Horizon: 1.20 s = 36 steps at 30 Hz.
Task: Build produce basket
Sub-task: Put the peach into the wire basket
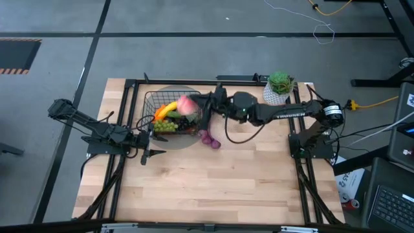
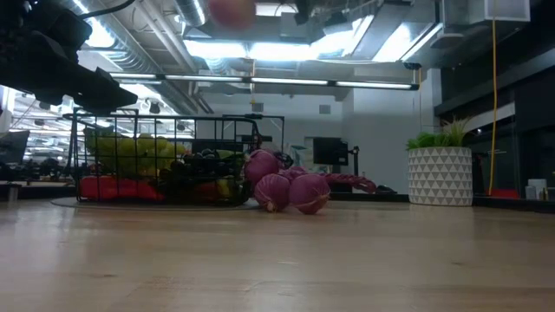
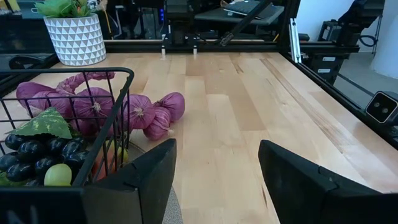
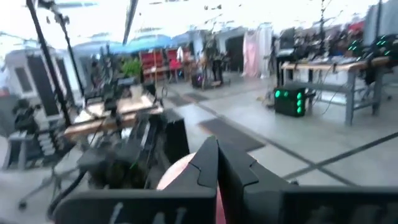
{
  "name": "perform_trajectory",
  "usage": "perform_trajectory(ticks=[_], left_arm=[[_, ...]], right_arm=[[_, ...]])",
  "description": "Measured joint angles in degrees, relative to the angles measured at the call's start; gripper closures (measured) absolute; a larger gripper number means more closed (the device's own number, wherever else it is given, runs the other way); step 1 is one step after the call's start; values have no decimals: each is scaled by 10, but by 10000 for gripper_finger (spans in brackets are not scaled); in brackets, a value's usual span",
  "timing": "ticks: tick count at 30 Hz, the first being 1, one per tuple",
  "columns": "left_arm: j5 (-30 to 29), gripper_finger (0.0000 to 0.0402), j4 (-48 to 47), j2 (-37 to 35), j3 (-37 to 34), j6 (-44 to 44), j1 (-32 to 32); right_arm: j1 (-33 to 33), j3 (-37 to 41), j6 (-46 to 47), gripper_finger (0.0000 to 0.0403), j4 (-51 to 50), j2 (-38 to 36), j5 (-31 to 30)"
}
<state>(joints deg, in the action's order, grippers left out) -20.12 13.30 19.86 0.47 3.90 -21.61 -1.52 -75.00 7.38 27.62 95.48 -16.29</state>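
The black wire basket [image 1: 169, 111] stands on the table at the far middle, with a yellow banana [image 1: 167, 108], green grapes [image 1: 165, 126] and dark grapes [image 3: 34, 152] inside. My right gripper [image 1: 196, 103] hangs above the basket's right part, shut on a pink peach [image 1: 187, 103], which also shows high up in the low view [image 2: 231, 9]. A purple string of bulbs [image 1: 209, 138] lies on the table by the basket's near right corner [image 3: 147, 112]. My left gripper [image 3: 214, 177] stands open beside the basket's near left corner [image 1: 146, 156], with nothing between its fingers. My right gripper holds the peach at its fingertips, with the pink skin [image 4: 180, 180] showing just beside the shut fingers [image 4: 208, 165]. The fingers reach in about level from the table's right side. The peach is lifted clear, well above the basket's rim.
A white patterned pot with a green plant [image 1: 279, 88] stands at the table's far right [image 2: 440, 173]. Bare wood [image 1: 213, 188] stretches across the near half of the table. A black frame [image 1: 129, 87] runs along the table's edges.
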Motion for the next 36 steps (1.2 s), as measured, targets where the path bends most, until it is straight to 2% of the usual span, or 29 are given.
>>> perform_trajectory(ticks=[6,11,15,21,24,36], left_arm=[[0,177,0,0,0,0,0],[0,177,0,0,0,0,0],[-1,177,0,0,0,0,0],[-1,177,0,0,0,0,0],[-2,177,0,0,0,0,0],[-2,177,0,0,0,0,0]], right_arm=[[-12,-6,11,403,81,31,14],[-19,-81,13,403,73,96,27],[-21,-164,11,403,2,150,68],[-21,-266,-18,403,-128,195,71],[-22,-279,-19,403,-158,198,69],[-26,-280,-61,391,-175,198,72]])
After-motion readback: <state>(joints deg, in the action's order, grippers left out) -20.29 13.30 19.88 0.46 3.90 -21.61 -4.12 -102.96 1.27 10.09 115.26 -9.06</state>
